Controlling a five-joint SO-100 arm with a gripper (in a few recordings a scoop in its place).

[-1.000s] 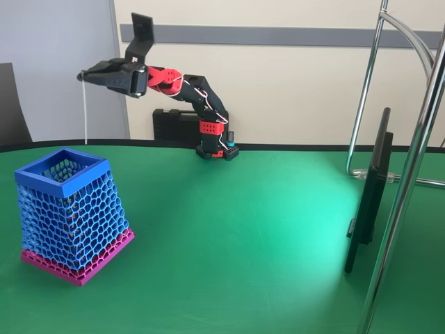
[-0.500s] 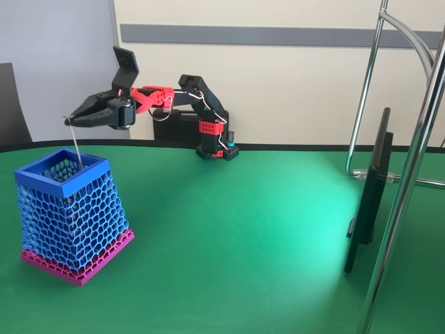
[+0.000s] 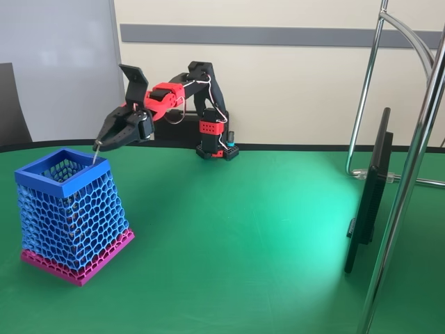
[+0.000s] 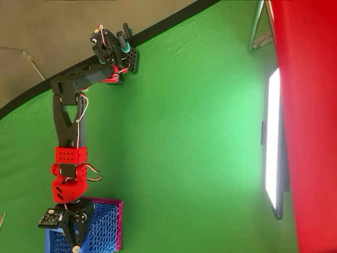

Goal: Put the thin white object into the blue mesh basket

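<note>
The gripper (image 3: 97,145) was clamped on the top of the thin white object (image 3: 94,157), hanging it over the blue mesh basket (image 3: 68,216) so its lower end entered the open top.

Green surface (image 3: 243,229) spreads wide; a thin dark screen (image 3: 368,195) stands edge-on at the right, chrome stand tubes (image 3: 410,174) beside it. A black case (image 3: 174,125) sits far back against the wall.

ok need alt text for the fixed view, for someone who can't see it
A black and red robot arm's gripper holds a thin white stick with its lower end dipping into the open top of a square blue honeycomb mesh basket with a pink base, on a green table.
</note>
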